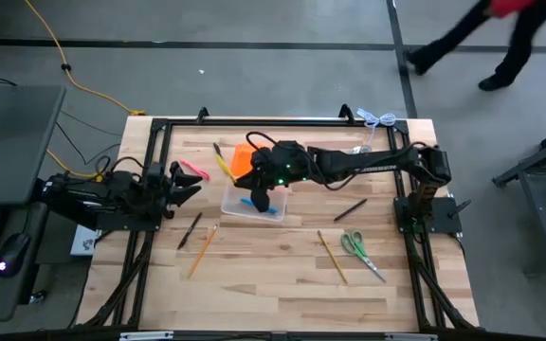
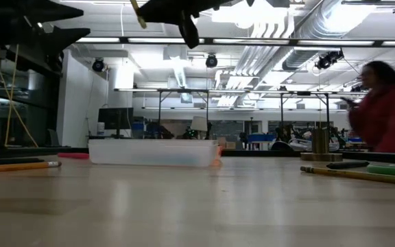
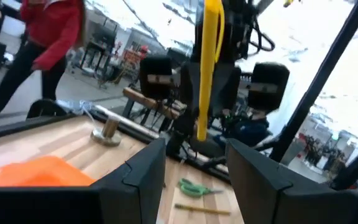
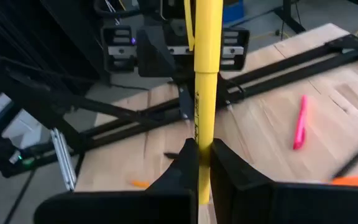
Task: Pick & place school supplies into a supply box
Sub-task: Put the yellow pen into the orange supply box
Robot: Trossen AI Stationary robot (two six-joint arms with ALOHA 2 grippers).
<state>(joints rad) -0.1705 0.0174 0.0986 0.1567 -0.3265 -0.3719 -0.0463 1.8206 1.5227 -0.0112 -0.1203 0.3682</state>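
My right gripper is shut on a yellow pen, high above the table near the supply box. The box is clear, with its orange lid open on the far side and a blue pen inside; in the low view the box rests flat on the table. My left gripper waits open at the table's left edge with nothing between its fingers. A pink pen lies beside it. Green-handled scissors, pencils and black pens lie on the table. My right gripper pinches the yellow pen's barrel near one end between its two fingertips. The fingers reach in from the table's right, slanting slightly down, and lie across the pen. The pen is lifted clear and stands steeply, its long free part beyond the fingers.
A silver bell-shaped object stands at the table's far right. A black frame borders the table. A person in red walks past beyond the far edge. Cables lie on the floor at the left.
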